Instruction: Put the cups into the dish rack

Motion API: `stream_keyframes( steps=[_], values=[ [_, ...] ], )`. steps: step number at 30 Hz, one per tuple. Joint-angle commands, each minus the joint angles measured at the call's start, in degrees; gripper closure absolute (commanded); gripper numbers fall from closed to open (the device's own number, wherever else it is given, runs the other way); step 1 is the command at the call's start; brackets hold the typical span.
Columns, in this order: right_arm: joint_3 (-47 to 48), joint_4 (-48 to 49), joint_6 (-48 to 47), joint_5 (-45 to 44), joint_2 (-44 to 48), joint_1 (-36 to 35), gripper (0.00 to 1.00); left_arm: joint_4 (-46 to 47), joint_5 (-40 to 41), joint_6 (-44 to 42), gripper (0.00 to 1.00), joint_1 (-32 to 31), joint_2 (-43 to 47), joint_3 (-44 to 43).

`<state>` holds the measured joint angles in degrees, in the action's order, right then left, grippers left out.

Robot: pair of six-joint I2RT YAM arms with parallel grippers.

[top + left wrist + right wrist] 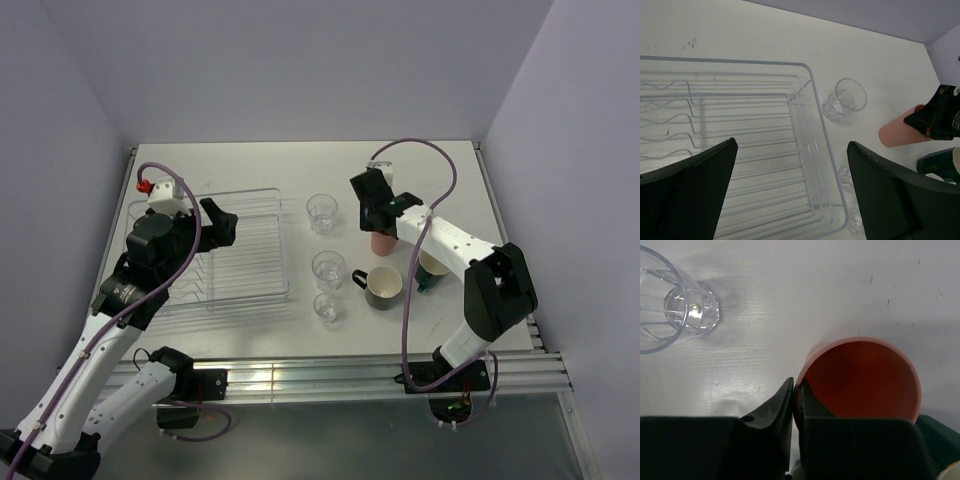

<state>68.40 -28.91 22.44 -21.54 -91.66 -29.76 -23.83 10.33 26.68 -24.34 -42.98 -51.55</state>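
The clear dish rack (283, 250) lies at the left and holds nothing; its rim shows in the left wrist view (812, 82). My left gripper (226, 228) hovers open over the rack. Three clear tumblers (322, 212) (328, 268) (326, 307) stand right of the rack. My right gripper (378, 213) is shut on the rim of the upright salmon-orange cup (865, 375), one finger inside and one outside (796, 390). The black mug (383, 287) and the green mug (432, 268) stand near it.
The far tumbler shows in the right wrist view (670, 310) and the left wrist view (845, 99). The green mug's edge (940, 440) sits right beside the salmon cup. Walls close in the table on three sides.
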Motion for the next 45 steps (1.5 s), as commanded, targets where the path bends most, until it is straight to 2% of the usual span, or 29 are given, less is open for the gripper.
stream_keyframes(
  steps=[1, 6, 10, 12, 15, 20, 26, 27, 31, 34, 38, 45],
  values=[
    [2.5, -1.5, -0.4, -1.9, -0.1, -0.2, 0.98, 1.3, -0.4, 0.0, 0.01, 0.3, -0.1, -1.9],
    [8.5, -6.5, -1.2, -5.3, 1.9, 0.0, 1.0, 2.6, -3.6, 4.0, 0.01, 0.3, -1.9, -2.5],
    [18.8, -11.2, -1.6, -6.5, 4.7, 0.2, 1.0, 6.0, -9.0, 9.7, 0.01, 0.3, -4.6, -2.9],
    [22.1, -12.8, -1.3, -5.4, 5.7, 0.3, 1.0, 10.5, -11.5, 12.5, 0.01, 0.3, -6.2, -2.9],
    [25.6, -12.1, -0.6, 2.2, 8.9, 0.3, 1.0, 18.1, -17.5, 15.0, 0.01, 0.3, -8.5, -2.9],
    [19.9, -4.2, 3.3, 25.8, 17.7, 0.3, 1.0, 28.7, -24.9, 16.0, 0.01, 0.9, -13.1, -3.5],
    [12.0, 8.1, 11.2, 41.6, 23.6, 0.3, 1.0, 36.3, -35.3, 16.1, 0.01, 5.6, -21.1, -7.5],
    [11.7, 10.3, 12.2, 45.8, 23.5, 0.4, 1.0, 37.7, -39.4, 16.6, 0.01, 6.6, -21.8, -7.5],
    [9.4, 16.7, 17.7, 52.9, 22.6, 0.4, 1.0, 53.8, -52.2, 23.3, 0.01, 11.3, -25.8, -5.8],
    [8.1, 20.6, 21.5, 55.0, 22.0, 0.5, 1.0, 61.9, -58.2, 27.5, 0.01, 11.4, -28.8, -5.0],
    [6.7, 24.6, 24.4, 56.8, 21.3, 1.1, 1.0, 68.3, -61.3, 31.6, 0.01, 11.4, -29.1, -2.9],
    [3.5, 35.6, 31.7, 62.1, 18.2, 2.9, 1.0, 68.1, -61.3, 31.4, 0.01, 10.4, -27.7, -0.5]
  ],
)
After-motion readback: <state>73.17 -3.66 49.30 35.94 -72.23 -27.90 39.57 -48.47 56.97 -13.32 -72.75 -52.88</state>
